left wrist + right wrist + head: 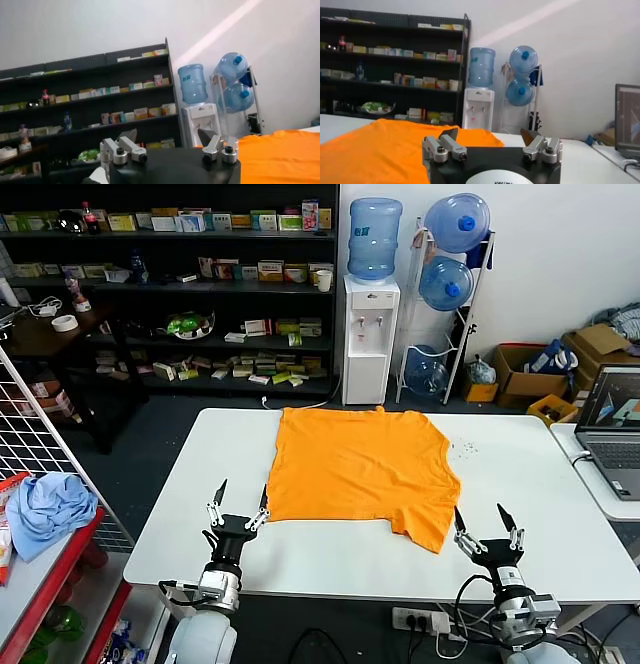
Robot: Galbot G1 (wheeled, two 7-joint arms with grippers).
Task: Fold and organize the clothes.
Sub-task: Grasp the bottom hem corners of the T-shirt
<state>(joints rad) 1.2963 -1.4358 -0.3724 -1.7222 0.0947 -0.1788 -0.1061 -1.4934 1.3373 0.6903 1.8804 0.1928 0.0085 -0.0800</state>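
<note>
The bright orange T-shirt [360, 469] lies spread flat on the white table [530, 484], plain side up, its collar toward the right. No lettering shows. My left gripper [240, 502] is open at the near edge, just off the shirt's near left corner. My right gripper [482, 526] is open at the near edge, just right of the shirt's near right sleeve. Neither holds anything. The shirt also shows in the left wrist view [280, 155] and the right wrist view [385, 150], beyond the open left gripper [169, 136] and open right gripper [492, 134].
A laptop [612, 424] stands on a side table at the right. A light blue cloth [48, 509] lies on a red rack at the left. Shelves [170, 294], a water dispenser [370, 334] and spare bottles stand behind the table.
</note>
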